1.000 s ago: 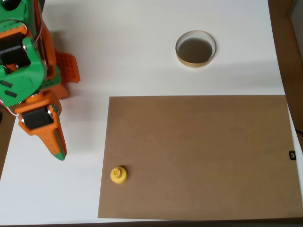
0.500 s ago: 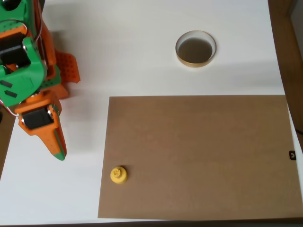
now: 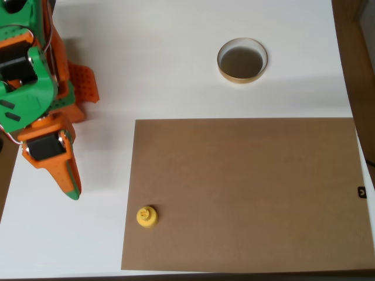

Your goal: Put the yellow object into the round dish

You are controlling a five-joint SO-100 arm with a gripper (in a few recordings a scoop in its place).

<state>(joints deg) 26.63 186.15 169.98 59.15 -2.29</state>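
Pincer [image 3: 72, 190] at the desk's left edge, fingers together, holding nothing | yellow object [image 3: 146, 216] near brown mat's [image 3: 246, 193] bottom-left corner — approach from above, spread wide, straddle the knob | round dish [image 3: 242, 60] near desk's top edge — well apart.

This looks like a robot test bench in a lab or hobby workshop rather than a lived-in room, though the overhead view is too tight to be sure. A plain white table [image 3: 193, 70] is laid out sparingly, with a flat brown board [image 3: 246, 193] placed squarely on it like a marked work area. An orange and green arm [image 3: 35, 88], its shells apparently 3D-printed plastic, stands at the left edge. At the right edge a strip of brown wooden surface [image 3: 358, 70] runs beside the table.
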